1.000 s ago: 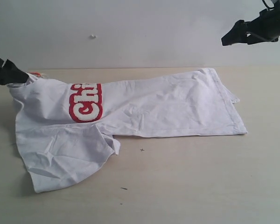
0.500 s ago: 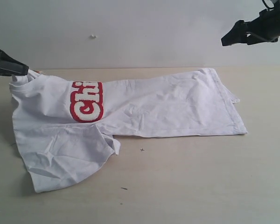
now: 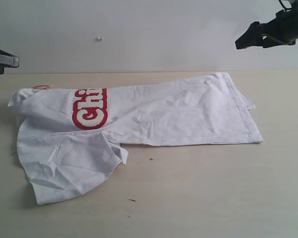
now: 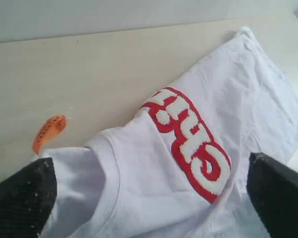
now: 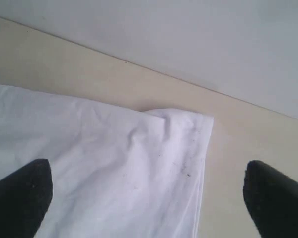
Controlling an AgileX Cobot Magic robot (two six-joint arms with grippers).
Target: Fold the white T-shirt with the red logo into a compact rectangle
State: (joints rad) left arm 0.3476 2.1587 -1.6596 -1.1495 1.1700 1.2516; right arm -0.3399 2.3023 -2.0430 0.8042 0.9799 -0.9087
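Three red logo letters show; the rest is folded under.

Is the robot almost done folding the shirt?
Not yet. Done: the white T-shirt looks folded over once lengthwise, so only part of the red logo shows. In hand: nothing; the left gripper and right gripper hang open over its ends. Left: tucking in the sleeve that sticks out, then folding it shorter.

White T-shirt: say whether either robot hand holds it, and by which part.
Nothing is held: the left hand and right hand are both open, hanging clear of the white T-shirt.
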